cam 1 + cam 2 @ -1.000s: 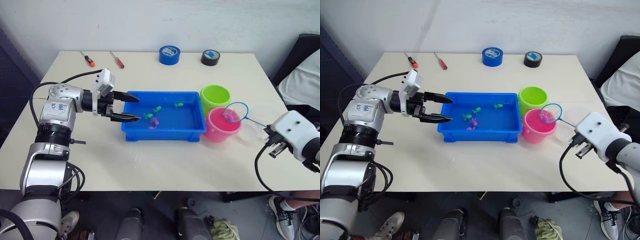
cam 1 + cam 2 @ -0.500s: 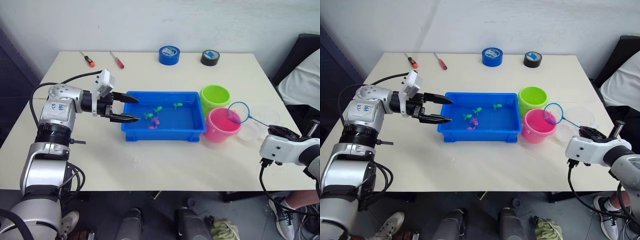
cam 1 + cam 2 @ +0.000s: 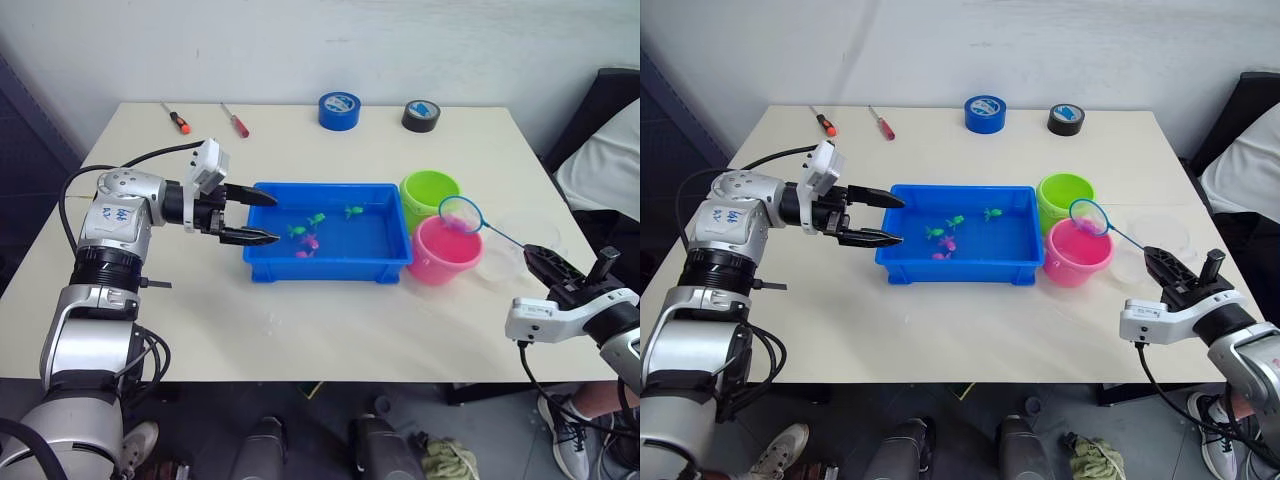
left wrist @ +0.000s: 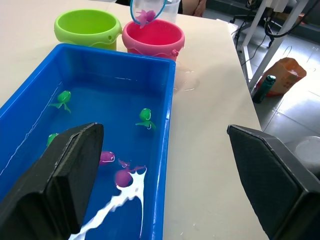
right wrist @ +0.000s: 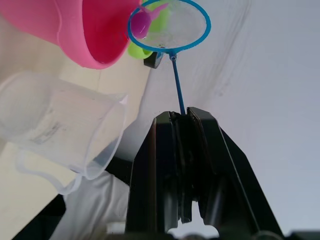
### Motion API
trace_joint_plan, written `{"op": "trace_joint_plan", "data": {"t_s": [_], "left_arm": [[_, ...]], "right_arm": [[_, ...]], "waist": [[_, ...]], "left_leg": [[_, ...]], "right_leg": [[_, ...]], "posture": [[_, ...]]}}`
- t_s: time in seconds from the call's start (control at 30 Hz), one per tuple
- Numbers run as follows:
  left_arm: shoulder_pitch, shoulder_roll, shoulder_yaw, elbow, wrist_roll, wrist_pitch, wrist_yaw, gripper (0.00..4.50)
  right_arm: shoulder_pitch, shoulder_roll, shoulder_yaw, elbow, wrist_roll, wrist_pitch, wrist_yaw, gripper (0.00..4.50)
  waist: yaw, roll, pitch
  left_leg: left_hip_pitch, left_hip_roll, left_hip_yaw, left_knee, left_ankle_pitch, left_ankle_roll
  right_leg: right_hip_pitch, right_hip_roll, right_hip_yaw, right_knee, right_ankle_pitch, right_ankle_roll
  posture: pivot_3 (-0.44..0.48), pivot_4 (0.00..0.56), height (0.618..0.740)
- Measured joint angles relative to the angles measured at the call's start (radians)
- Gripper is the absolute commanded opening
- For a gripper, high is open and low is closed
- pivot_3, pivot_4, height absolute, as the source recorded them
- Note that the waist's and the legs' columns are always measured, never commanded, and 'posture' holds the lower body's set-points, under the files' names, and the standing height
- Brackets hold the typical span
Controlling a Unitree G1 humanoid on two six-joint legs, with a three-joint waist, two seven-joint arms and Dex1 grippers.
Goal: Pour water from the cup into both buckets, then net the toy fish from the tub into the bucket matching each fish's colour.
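You are netting: right gripper point(image 5: 181, 117) pinches the net point(image 3: 459, 214), 1 pink fish point(image 5: 141, 22) inside, over the pink bucket point(image 3: 443, 251); tip it in. Left gripper point(image 3: 262, 216) is spread at the tub point(image 3: 328, 265).

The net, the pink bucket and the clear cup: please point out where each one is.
net point(image 3: 1090, 215): right eye view, on the mesh inside the blue hoop.
pink bucket point(image 3: 440, 263): left eye view, on its front outer wall.
clear cup point(image 5: 60, 135): right wrist view, on its transparent side wall.

Tub point(image 3: 328, 262) at table point(image 3: 300, 330) centre w/ fish point(image 3: 305, 240) inside; 2 buckets point(image 3: 445, 255) right of it; cup point(image 3: 510, 250) near right edge.
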State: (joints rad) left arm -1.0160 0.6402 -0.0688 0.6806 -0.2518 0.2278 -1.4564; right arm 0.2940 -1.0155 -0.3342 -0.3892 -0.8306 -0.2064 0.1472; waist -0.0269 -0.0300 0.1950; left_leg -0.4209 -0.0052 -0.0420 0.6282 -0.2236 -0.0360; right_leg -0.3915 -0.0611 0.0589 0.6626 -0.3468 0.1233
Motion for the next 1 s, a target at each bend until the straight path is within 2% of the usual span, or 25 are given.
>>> {"op": "trace_joint_plan", "data": {"t_s": [0.4,0.67,0.77,0.83,1.0], "left_arm": [[0.001,-0.003,0.000,-0.002,0.000,0.000,0.001,4.31],[0.001,-0.003,0.000,-0.005,0.000,0.004,0.001,4.31],[0.001,-0.001,0.000,-0.006,0.000,0.009,0.001,4.31],[0.001,0.001,0.000,-0.006,0.000,0.013,0.000,4.31],[0.005,0.048,0.010,-0.005,0.004,0.025,0.002,4.31]], "right_arm": [[0.021,0.048,-0.002,0.033,-0.212,-0.030,-0.135,0.00],[0.028,0.068,-0.002,0.042,-0.242,-0.030,-0.159,0.00],[0.015,0.099,-0.003,0.038,-0.176,-0.031,-0.141,0.00],[-0.026,0.120,-0.021,0.012,-0.063,-0.029,-0.084,0.00],[-0.212,0.110,-0.056,-0.055,0.211,0.038,0.110,0.00]], "waist": [[-0.001,0.000,0.000],[-0.001,0.000,0.000],[-0.002,0.000,0.000],[-0.005,0.000,0.000],[-0.012,0.000,0.000]], "left_leg": [[0.000,0.000,0.001,0.000,0.000,0.000],[0.000,0.000,0.001,0.000,0.000,0.000],[0.000,0.000,0.001,0.000,0.000,0.000],[0.001,0.000,0.000,0.001,0.000,0.000],[0.002,0.002,0.000,0.001,0.000,-0.001]], "right_leg": [[0.000,0.000,0.000,0.000,0.000,0.000],[0.000,0.000,0.000,0.001,0.000,0.000],[0.001,0.000,0.000,0.001,0.000,0.000],[0.001,0.000,0.001,0.002,0.000,0.000],[0.001,0.001,0.000,0.003,0.000,0.000]], "posture": [[0.000,0.150,0.734],[0.000,0.150,0.734],[0.000,0.150,0.734],[0.000,0.150,0.734],[0.000,0.150,0.734]]}}
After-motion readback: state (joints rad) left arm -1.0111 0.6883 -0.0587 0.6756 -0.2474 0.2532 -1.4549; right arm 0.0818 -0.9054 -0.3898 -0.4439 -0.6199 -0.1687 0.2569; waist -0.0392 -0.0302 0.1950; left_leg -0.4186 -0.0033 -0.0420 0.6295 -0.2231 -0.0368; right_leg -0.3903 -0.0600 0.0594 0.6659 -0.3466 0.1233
